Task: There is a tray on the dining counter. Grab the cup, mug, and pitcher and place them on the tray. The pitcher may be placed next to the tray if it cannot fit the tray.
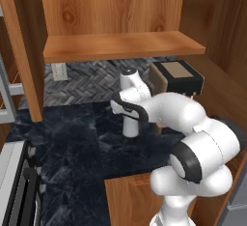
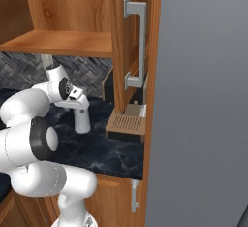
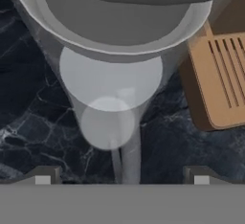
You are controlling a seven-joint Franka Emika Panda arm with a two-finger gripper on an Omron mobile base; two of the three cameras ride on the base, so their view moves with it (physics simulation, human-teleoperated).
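Note:
The pitcher (image 1: 130, 126) stands upright on a black, white-veined marble counter (image 1: 72, 143) under a wooden shelf. It is pale grey and translucent, with a wider base (image 2: 83, 123). My gripper (image 1: 129, 116) hangs straight above it, pointing down. In the hand view I look into the pitcher's open mouth (image 3: 112, 70), and its rim reaches the top of that view. My gripper (image 3: 122, 176) is open, with one fingertip on each side of the pitcher and nothing held. The gripper (image 2: 80, 107) sits at the pitcher's top. The tray, the cup and the mug are out of view.
A dark coffee machine (image 1: 176, 76) with a slatted wooden drip tray (image 2: 125, 124) stands close to the pitcher's right. A wooden shelf (image 1: 120, 46) hangs low overhead. A tall cabinet door with a grey handle (image 2: 140, 41) is at the right. A grey appliance (image 1: 14, 186) borders the counter's left.

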